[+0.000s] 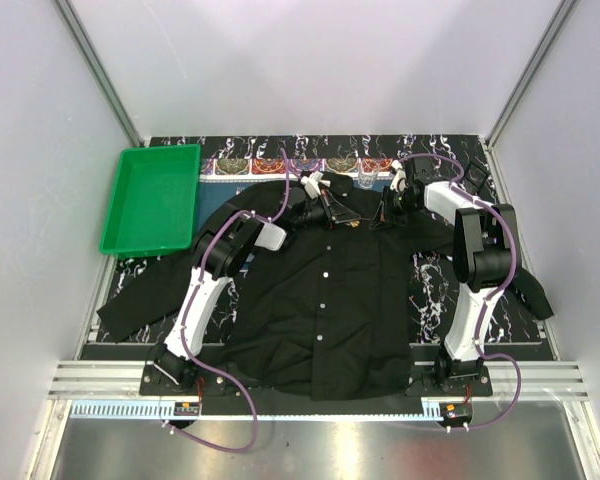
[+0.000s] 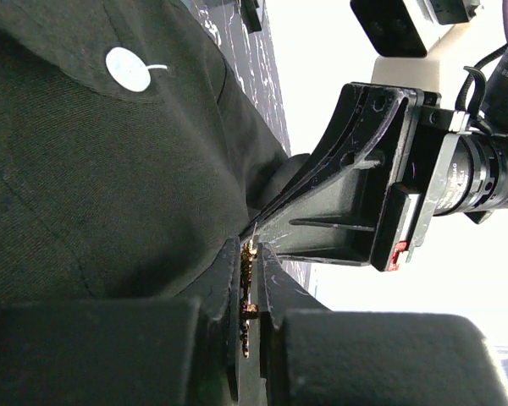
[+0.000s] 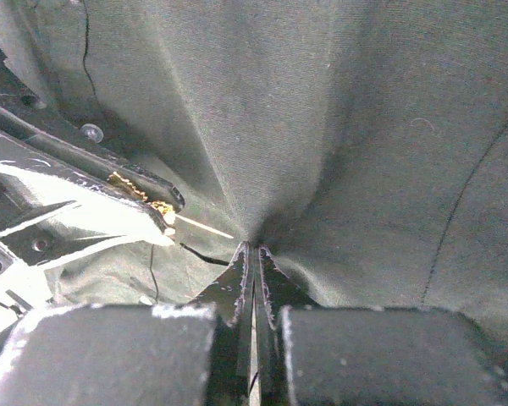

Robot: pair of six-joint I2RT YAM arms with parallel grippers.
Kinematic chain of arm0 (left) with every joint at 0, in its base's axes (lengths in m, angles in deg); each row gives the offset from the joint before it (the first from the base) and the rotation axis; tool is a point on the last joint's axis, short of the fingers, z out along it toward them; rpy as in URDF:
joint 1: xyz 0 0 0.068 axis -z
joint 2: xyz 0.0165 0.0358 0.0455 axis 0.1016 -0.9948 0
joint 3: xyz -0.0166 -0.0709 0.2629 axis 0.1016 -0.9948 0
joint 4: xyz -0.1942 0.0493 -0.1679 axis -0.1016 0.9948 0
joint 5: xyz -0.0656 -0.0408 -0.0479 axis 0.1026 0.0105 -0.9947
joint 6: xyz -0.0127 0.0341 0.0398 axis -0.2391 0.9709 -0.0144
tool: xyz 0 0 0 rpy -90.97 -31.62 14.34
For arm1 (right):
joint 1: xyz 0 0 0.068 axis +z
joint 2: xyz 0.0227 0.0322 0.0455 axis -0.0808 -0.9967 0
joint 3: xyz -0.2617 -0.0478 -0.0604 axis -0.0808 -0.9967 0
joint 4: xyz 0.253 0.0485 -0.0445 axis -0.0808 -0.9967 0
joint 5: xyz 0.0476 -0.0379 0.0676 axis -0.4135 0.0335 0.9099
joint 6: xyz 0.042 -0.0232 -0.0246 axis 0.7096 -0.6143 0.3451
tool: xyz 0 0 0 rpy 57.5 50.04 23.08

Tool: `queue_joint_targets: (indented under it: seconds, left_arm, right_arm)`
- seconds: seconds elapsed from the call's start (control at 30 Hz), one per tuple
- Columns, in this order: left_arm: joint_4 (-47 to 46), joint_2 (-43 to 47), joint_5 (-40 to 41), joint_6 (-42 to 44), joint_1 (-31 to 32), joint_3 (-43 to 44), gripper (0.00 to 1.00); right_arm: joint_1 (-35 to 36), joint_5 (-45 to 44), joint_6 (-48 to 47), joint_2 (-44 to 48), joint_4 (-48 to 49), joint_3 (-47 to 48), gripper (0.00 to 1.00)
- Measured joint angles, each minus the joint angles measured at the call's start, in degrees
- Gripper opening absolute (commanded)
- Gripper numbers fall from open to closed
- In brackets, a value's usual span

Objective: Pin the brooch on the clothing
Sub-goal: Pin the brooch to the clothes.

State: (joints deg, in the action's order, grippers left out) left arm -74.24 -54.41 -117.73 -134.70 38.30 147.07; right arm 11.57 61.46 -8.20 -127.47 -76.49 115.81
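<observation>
In left end effector [image 2: 251, 254]: brooch [image 2: 248, 292] (pinched).

No legible text, labels, brands, numbers or signs in any view.

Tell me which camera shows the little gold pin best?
The right wrist view: the brooch shows its gold edge and bare needle. Left wrist sees it edge-on, clamped in the left gripper; top shows only a speck.
</observation>
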Motion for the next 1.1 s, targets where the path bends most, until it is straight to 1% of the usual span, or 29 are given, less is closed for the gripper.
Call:
queue_joint_targets:
  seconds: [0.33,0.87,1.1]
  left_arm:
    - [0.00,-1.18,0.11,-0.39,0.55,1.62,0.00]
    - [-1.46,-1.16,0.28,-1.18,0.59,0.50,0.00]
    - [-1.44,-1.16,0.44,-1.18,0.59,0.50,0.00]
  right_arm:
    - [-0.15,1.31,-0.50,0.72,1.05,-1.29,0.00]
    - [-0.85,2.29,-0.94,0.74,1.38,-1.38,0.00]
    - [-1.44,4.57,-2.34,3.28,4.33,-4.44,0.00]
